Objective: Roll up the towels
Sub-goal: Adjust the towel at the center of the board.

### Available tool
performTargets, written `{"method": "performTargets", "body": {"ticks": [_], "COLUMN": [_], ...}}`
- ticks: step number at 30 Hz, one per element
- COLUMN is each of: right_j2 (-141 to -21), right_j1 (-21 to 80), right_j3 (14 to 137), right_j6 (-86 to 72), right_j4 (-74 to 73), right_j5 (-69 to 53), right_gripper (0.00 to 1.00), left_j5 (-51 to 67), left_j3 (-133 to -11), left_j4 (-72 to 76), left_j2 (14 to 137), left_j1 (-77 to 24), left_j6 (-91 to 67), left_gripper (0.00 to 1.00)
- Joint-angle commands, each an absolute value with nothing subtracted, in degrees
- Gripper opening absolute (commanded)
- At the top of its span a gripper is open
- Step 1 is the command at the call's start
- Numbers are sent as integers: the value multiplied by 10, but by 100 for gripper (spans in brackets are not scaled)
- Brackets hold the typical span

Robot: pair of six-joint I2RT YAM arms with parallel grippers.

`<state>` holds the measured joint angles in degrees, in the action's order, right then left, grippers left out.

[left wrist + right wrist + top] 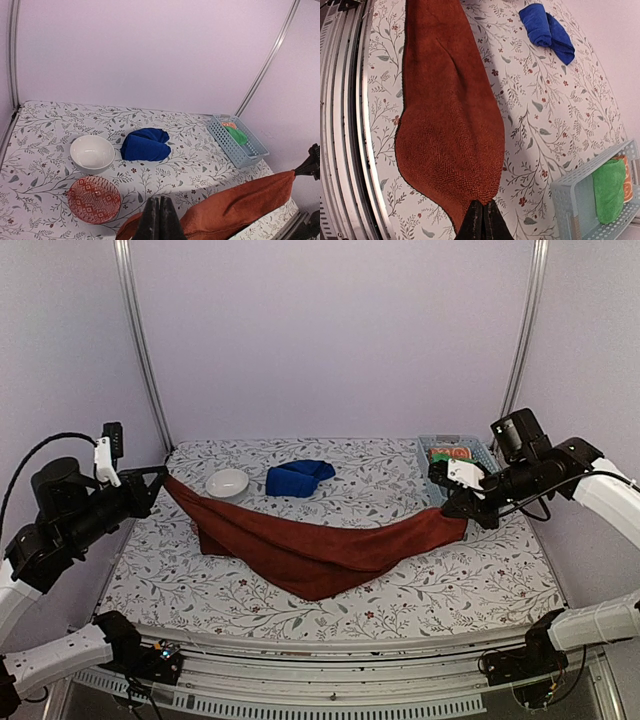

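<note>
Covering your table (350,658): white leaf-sprigged cloth (470,585)
Walls (330,340): plain lilac
Left gripper (160,480), right gripper (456,510): each clamps dark brick-red soft towel (320,545)

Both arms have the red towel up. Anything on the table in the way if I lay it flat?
Yes. A red patterned bowl sits beside the left fingers, near the left end of the red towel, and a white bowl stands just behind it. Elsewhere nothing visible is in the way.

Stretched towel (320,545) spans table (450,590), left edge to right; bunched towel (298,478) behind, bowl (227,483) left of it; basket (227,145) far-right corner.
</note>
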<state>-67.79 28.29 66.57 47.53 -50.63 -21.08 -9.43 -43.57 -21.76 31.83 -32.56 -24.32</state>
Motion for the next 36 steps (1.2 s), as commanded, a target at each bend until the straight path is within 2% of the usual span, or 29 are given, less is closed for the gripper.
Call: {"method": "performTargets", "body": {"ticks": [1,5,8,10,12,16,19,22,25,29,36], "right_j2": [-635,-609,-599,-616,-657,-830,-970,-1034,-1011,-912,-779], "right_j1": [266,237,215,215,209,138,96,92,92,93,121], "right_j3": [599,610,618,617,607,630,708,774,767,666,518], "right_j6": [474,496,535,547,543,542,474,395,381,455,534], "right_j4": [-564,-655,-692,-689,-667,-619,-547,-498,-503,-523,-516], "right_j5": [-198,-265,-314,-325,-329,-351,-311,-262,-286,-329,-257], "right_gripper": [2,2,2,2,3,4,12,26,29,29,22], "left_j5": [-33,49,18,-24,-63,-21,-31,-57,-40,-4,15], "left_j3": [-410,-418,-444,-455,-461,-488,-548,-592,-617,-596,-546], "left_j4": [-273,-279,-279,-275,-282,-229,-198,-170,-162,-144,-121], "left_j2": [316,277,243,265,347,595,761,852,887,879,850], "left_j1": [-321,-331,-332,-333,-329,-318,-307,-301,-299,-300,-300], "left_j6": [-265,-278,-268,-264,-276,-253,-234,-220,-215,-216,-227], "left_gripper": [0,0,0,0,0,0,0,0,0,0,0]}}
